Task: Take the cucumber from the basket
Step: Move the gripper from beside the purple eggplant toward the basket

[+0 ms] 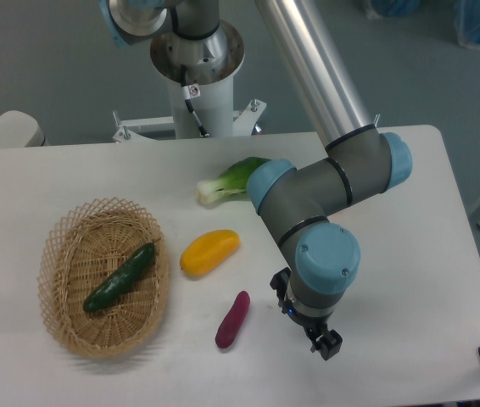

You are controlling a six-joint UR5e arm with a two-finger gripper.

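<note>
The dark green cucumber (120, 277) lies diagonally inside the oval wicker basket (64, 320) at the table's left. My gripper (326, 345) hangs far to the right of the basket, near the table's front edge, past the purple piece. Only its dark fingers show from above, and they are open. Nothing is seen held in them.
A yellow pepper-like fruit (209, 252) sits just right of the basket. A small purple eggplant-like piece (232, 320) lies between the basket and my gripper. A pale-stemmed leafy green (227, 182) lies further back, partly behind the arm's elbow (308, 191). The robot base (196, 59) stands at the back.
</note>
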